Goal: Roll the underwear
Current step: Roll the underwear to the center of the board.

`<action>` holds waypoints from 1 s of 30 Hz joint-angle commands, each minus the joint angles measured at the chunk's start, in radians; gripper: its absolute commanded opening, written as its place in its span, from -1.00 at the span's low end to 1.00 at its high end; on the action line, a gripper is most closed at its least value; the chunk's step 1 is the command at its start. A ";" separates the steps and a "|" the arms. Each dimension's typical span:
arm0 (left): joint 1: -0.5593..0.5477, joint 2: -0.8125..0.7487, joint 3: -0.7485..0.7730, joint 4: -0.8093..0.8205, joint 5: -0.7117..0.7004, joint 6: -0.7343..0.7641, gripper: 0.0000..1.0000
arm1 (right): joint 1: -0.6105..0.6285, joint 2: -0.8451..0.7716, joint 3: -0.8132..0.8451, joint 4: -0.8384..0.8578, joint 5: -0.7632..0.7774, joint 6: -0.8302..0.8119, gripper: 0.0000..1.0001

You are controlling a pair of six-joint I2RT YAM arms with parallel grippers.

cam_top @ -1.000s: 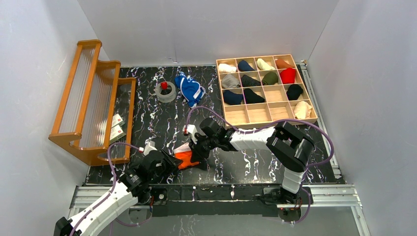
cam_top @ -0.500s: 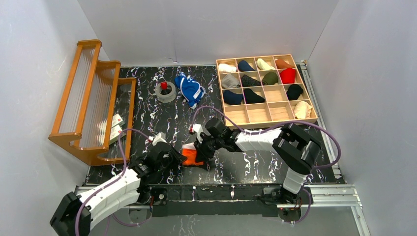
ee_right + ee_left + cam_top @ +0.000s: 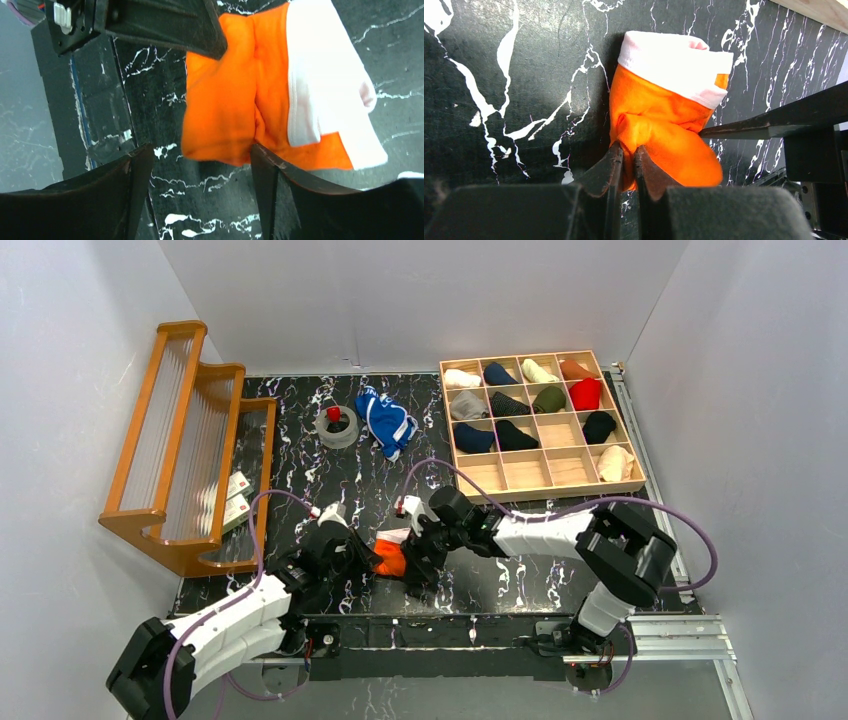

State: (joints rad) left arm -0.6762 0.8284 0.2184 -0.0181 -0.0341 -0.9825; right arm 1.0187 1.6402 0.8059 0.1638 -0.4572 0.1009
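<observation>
White arms (image 3: pixel 540 530), black joints (image 3: pixel 612 540) — looping purple cables (image 3: pixel 432 462).

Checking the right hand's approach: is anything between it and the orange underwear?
Nothing visible. The right hand stands open at the edge of the orange underwear; the left hand pinches its other side.

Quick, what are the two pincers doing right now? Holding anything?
Left pincer: closed, pinching the orange underwear.
Right pincer: open, holding nothing.
</observation>
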 commanded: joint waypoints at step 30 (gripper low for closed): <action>0.005 0.029 0.053 -0.094 0.080 0.057 -1.00 | 0.235 -0.130 -0.305 0.655 0.346 -0.505 0.51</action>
State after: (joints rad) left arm -0.6720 0.8520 0.2520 -0.0547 0.0284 -0.9356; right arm 1.2209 1.4773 0.4721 0.6689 -0.1989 -0.2653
